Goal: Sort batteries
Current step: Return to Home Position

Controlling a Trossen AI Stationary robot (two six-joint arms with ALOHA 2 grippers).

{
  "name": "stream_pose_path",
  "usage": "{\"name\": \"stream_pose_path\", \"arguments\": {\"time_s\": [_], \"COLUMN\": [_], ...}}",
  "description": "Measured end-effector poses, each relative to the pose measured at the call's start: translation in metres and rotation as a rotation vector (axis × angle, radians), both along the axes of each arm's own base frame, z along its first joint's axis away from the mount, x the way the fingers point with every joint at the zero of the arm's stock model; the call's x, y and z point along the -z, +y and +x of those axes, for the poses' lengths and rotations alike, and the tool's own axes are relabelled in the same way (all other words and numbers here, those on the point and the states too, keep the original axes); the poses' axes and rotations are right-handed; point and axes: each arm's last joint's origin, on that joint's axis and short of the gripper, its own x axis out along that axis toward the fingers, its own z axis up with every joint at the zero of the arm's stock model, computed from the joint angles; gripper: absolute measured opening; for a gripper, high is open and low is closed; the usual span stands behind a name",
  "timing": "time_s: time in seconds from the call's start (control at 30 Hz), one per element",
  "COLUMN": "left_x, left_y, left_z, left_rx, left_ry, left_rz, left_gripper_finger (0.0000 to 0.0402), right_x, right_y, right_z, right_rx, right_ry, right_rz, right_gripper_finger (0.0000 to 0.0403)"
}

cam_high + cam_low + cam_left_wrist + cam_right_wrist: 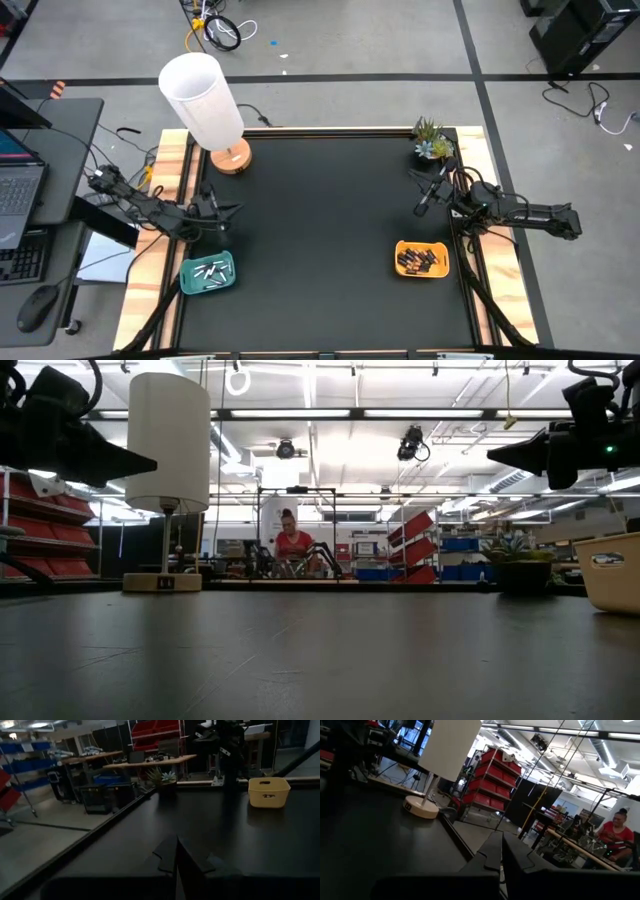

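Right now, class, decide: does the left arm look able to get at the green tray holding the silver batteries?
Probably yes. The left gripper, shut, hangs close beside the green tray, with nothing between them; the lamp stands on its other side, off that path.

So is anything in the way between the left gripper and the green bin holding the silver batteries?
Nothing visible. The left gripper, shut, hangs just beyond the green bin with its silver batteries; only bare black tabletop lies between them. The right gripper hangs near the yellow bin.
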Motion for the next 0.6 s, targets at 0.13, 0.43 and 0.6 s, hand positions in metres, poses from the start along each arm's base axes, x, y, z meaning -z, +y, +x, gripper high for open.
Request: {"name": "stream_pose_path", "arguments": {"time_s": [0.13,0.43,0.6], "left_x": [0.0001,0.0003,0.0003], "left_y": [-0.0001,0.0,0.0], "left_z": [0.0002,0.0002,0.0002], "left_rx": [-0.005,-0.008,-0.008], "left_ry": [-0.033,-0.052,-0.052], "left_rz": [-0.085,-0.134,-0.134], "left_gripper_finger": [0.0021,0.0021,0.0021], "right_x": [-0.0001,-0.0001,-0.0001], "right_y": [0.0,0.0,0.0], "right_z": [0.0,0.0,0.0], "right_rx": [0.0,0.0,0.0], "right_ry": [0.0,0.0,0.0], "right_rz": [0.0,0.0,0.0], "right_gripper_finger": [0.0002,0.0004,0.0002]}}
